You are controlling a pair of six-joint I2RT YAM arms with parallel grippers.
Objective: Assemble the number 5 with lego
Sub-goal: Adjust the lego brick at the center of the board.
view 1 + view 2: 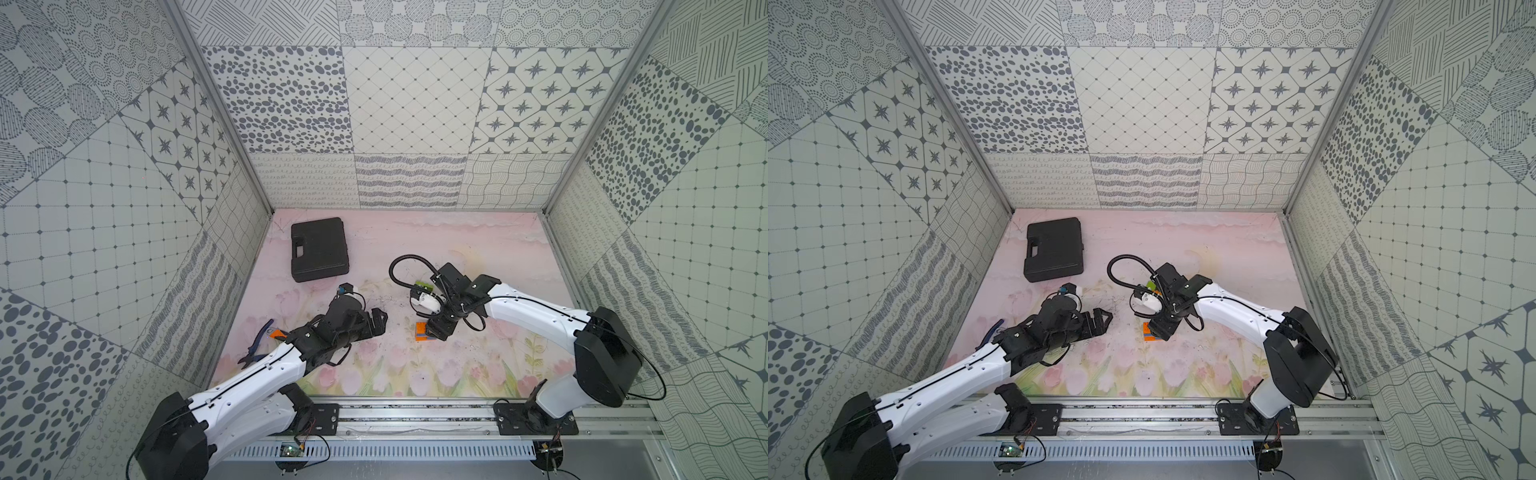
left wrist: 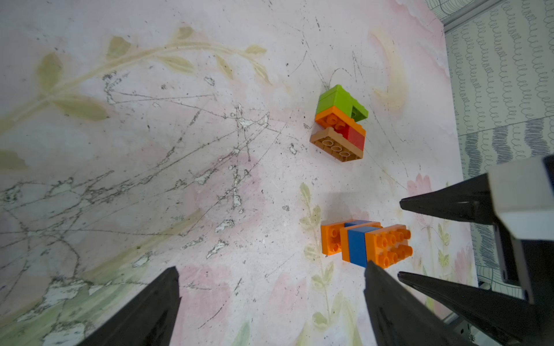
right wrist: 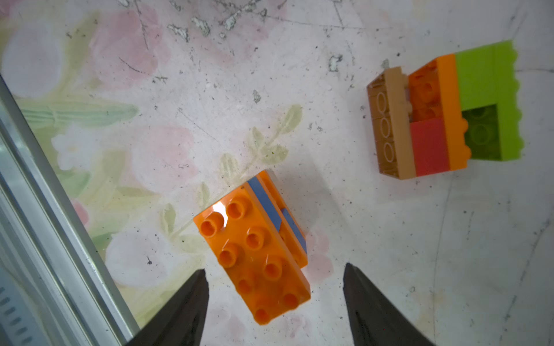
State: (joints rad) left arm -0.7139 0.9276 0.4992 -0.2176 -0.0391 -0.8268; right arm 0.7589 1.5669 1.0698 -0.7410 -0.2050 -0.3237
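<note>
The lego lies in two joined clumps on the pink floral mat. An orange and blue stack (image 3: 254,248) stands upright, studs facing my right wrist camera. My right gripper (image 3: 274,268) stands open astride its near end, with a gap of mat showing on each side of the brick. A green, orange, red and brown stack (image 3: 443,119) lies apart from it, further back. In the left wrist view both stacks show, the orange and blue one (image 2: 365,244) and the green-topped one (image 2: 340,122). My left gripper (image 2: 271,265) is wide open over bare mat with nothing between its fingers.
A black case (image 1: 319,249) lies at the back left. A blue and orange-handled tool (image 1: 259,340) sits beside my left arm. Patterned walls close three sides, and an aluminium rail (image 3: 45,209) runs along the front edge.
</note>
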